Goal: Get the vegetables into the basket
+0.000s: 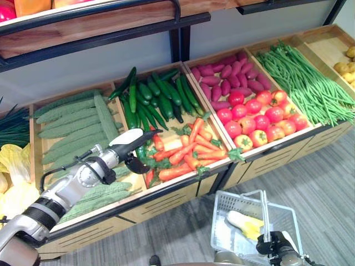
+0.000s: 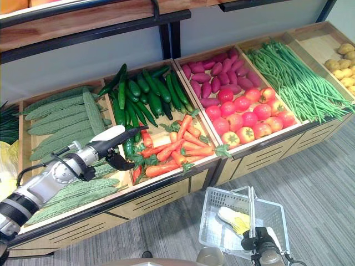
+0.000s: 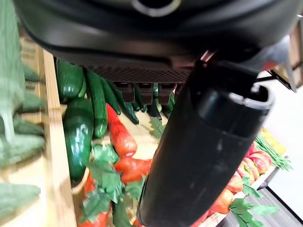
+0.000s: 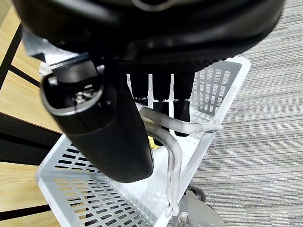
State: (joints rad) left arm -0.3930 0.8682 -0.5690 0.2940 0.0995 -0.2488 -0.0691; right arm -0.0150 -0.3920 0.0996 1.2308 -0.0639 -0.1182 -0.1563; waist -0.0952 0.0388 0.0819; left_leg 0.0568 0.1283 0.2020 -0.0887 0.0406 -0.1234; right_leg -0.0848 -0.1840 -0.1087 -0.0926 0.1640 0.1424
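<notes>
Over the carrot bin of the produce stand, the left hand point(image 1: 133, 145) hovers with its fingers point(image 3: 144, 92) loosely spread and holding nothing, thumb out, placed as if to pick from the carrots point(image 1: 191, 147) just beyond it, with cucumbers point(image 1: 152, 97) alongside. Down by the floor, the right hand point(image 4: 161, 101) has its fingers hooked round the handle point(image 4: 173, 142) of the white basket point(image 1: 277, 213), keeping it low and level so it can receive produce. A pale yellow-green vegetable point(image 1: 244, 223) already lies inside it.
</notes>
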